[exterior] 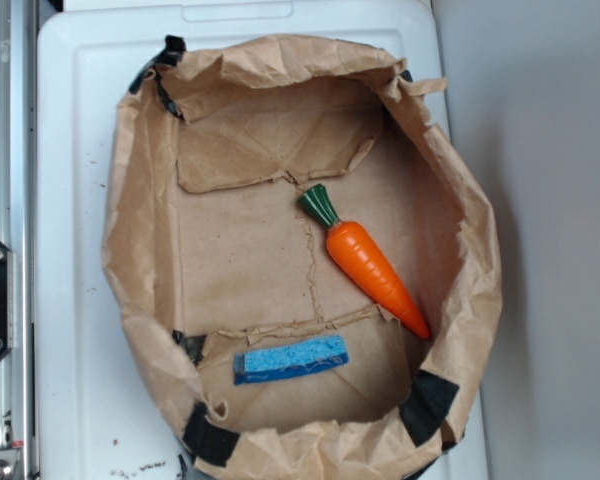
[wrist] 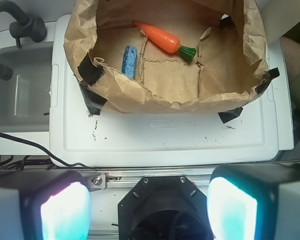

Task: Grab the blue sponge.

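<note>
The blue sponge point(exterior: 290, 359) lies flat in the near part of a crumpled brown paper bag point(exterior: 140, 270), light blue face up with a darker blue strip along one long edge. The wrist view shows the blue sponge point(wrist: 130, 61) at the bag's left side, far from my gripper point(wrist: 149, 207). My gripper is open with nothing between its two glowing pads point(wrist: 65, 212); it hovers outside the bag. The gripper does not appear in the exterior view.
An orange toy carrot point(exterior: 372, 265) with a green top lies diagonally right of the sponge, also the carrot point(wrist: 162, 39) in the wrist view. The bag sits on a white lid point(wrist: 160, 135). A black cable point(wrist: 35, 147) and grey tub point(wrist: 15, 95) are at left.
</note>
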You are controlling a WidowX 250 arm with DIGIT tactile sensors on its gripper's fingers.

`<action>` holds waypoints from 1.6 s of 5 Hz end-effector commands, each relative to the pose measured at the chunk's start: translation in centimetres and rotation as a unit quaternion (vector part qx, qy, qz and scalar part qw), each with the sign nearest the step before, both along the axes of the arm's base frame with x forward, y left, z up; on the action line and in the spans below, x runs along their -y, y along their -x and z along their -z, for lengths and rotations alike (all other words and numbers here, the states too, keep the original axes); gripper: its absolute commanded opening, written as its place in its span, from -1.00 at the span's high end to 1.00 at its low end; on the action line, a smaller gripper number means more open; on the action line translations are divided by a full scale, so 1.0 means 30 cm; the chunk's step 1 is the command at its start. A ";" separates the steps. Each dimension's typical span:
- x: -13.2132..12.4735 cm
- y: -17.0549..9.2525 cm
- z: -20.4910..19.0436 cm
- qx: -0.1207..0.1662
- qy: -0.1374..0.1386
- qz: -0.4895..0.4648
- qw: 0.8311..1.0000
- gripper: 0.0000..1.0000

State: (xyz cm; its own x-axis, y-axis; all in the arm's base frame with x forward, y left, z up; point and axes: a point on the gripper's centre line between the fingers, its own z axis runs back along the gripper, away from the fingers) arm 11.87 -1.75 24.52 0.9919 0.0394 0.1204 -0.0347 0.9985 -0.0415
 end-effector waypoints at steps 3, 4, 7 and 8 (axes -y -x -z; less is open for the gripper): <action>0.094 -0.340 0.001 0.001 0.033 -0.077 0.996 -1.00; 0.062 -0.505 0.027 0.025 0.032 -0.101 0.994 -1.00; -0.099 -0.618 0.256 0.005 -0.001 -0.070 0.998 -1.00; -0.099 -0.618 0.256 0.005 -0.001 -0.070 0.998 -1.00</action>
